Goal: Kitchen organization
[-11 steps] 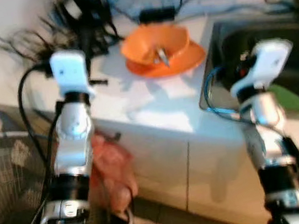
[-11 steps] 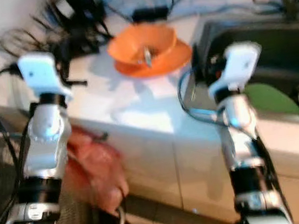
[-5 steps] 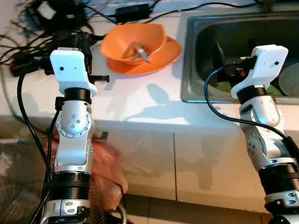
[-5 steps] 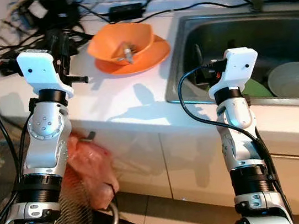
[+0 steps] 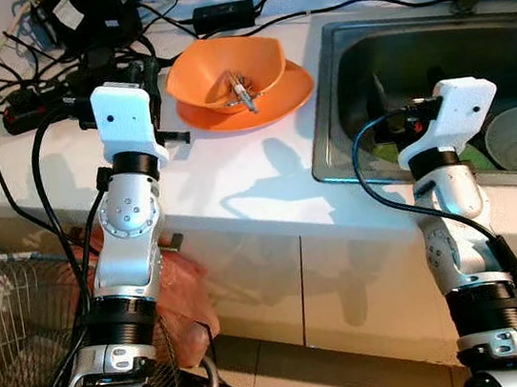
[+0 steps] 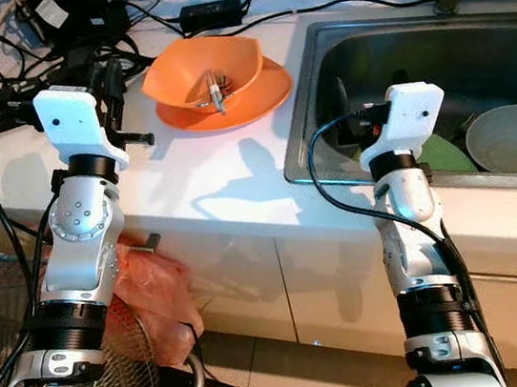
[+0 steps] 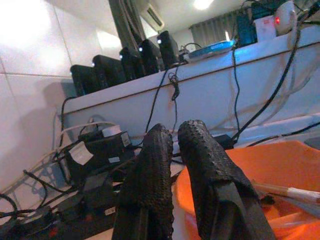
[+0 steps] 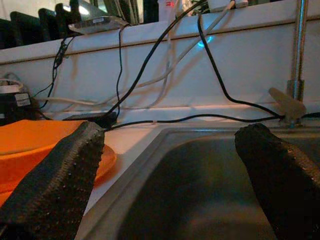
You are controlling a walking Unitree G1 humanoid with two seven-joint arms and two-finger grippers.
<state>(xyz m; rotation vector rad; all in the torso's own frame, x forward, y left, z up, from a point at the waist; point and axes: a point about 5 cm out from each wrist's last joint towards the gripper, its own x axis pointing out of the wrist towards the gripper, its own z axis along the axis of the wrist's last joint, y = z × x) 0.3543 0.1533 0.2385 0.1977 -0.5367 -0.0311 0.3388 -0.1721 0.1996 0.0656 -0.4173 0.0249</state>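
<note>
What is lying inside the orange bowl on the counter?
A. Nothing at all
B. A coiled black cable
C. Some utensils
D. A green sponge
C: the orange bowl, which sits on an orange plate beside the sink, has a few thin utensils lying in it, though they are too small to tell apart.

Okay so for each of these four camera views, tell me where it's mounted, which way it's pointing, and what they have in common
Left eye view: on the head, looking down at the counter; both silver arms show.
Right eye view: the same scene, shifted slightly.
Left wrist view: along the left gripper, fingers nearly together, toward the orange bowl.
Right wrist view: along the right gripper, fingers wide apart, over the sink.
Shared: every view catches the orange bowl.
</note>
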